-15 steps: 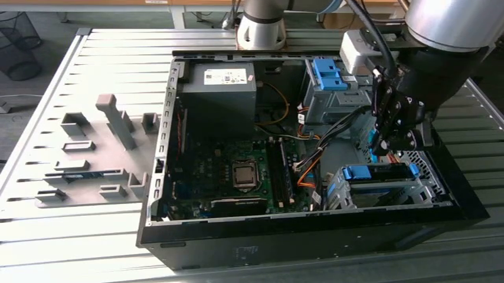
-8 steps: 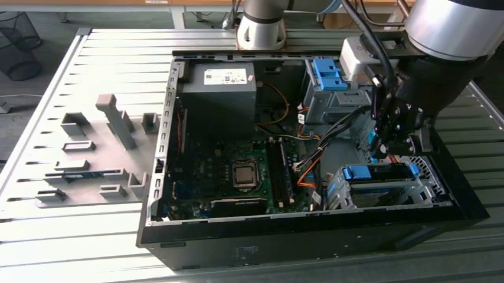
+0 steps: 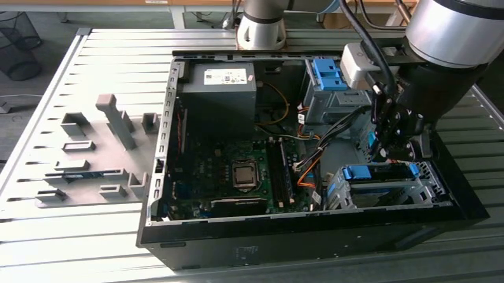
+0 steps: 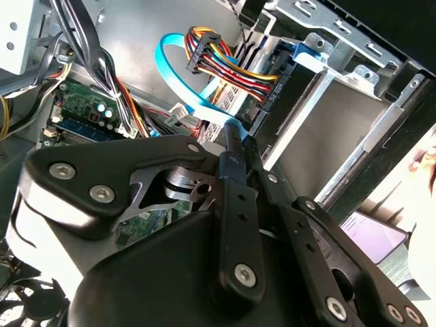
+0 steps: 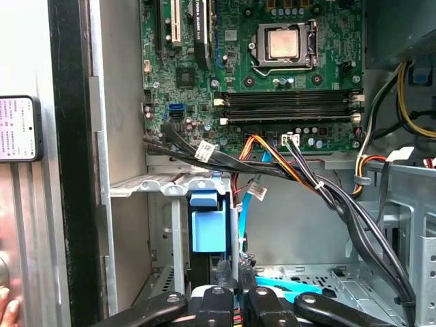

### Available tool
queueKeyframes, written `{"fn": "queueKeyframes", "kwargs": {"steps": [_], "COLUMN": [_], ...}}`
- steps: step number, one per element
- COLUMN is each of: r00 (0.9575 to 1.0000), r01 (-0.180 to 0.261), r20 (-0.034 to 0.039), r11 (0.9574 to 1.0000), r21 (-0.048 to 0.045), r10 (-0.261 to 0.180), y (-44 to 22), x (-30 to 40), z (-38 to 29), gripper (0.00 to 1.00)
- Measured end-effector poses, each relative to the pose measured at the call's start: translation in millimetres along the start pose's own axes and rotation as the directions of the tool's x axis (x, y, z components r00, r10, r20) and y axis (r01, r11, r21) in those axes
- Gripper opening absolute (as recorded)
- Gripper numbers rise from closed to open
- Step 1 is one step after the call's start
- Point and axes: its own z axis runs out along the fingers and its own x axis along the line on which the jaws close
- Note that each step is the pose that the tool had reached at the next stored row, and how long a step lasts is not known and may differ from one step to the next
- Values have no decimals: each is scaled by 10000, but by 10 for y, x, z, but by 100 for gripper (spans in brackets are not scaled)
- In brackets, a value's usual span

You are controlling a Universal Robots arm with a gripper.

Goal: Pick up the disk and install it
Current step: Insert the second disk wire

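**A:** Start big. Where are you working?

**B:** On the slatted grey metal bench [image 3: 94,236] lies the open black computer case [image 3: 315,227], and my arm reaches down into its corner at the exterior view's right. There stands the grey sheet-metal drive cage [image 3: 337,191].

**A:** And the disk?

**B:** The flat silver hard drive with the blue plastic frame [image 3: 370,173] sits in that cage, as far as I can judge, with the blue edge uppermost. My claw [image 3: 402,154] hangs just above it, near the top of the open case. In the first wrist view my claw [image 5: 235,289] points down into the bay.

**A:** Clenched or released?

**B:** Clenched, though I cannot tell whether it has hold of anything.

**A:** So what matters in this step?

**B:** I take it to be the light-blue cable's plug, at my fingertips. The plug should go square to the drive's socket, not tilted, and any pressing should fall on the plug. The bundle of red, yellow and black wires [image 4: 225,68] lies close beside my claw, so I would guess snagging them is the main risk.
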Motion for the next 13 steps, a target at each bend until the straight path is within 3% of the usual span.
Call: {"fn": "queueKeyframes", "kwargs": {"steps": [4, 5, 7, 8, 12, 13], "r00": [10000, 10000, 9997, 9995, 9991, 9986], "r01": [-1, -5, -16, -20, -27, -33], "r20": [16, 66, 254, 310, 424, 527], "r11": [10000, 10000, 10000, 10000, 10000, 10000], "r21": [-1, -5, -15, -17, -25, -31], "r10": [1, 5, 17, 20, 28, 35], "y": [0, 0, -1, -1, -3, -3], "x": [2, 4, 15, 22, 71, 84], "z": [0, 1, 2, 4, 20, 23], "gripper": [16, 16, 16, 16, 16, 16]}}
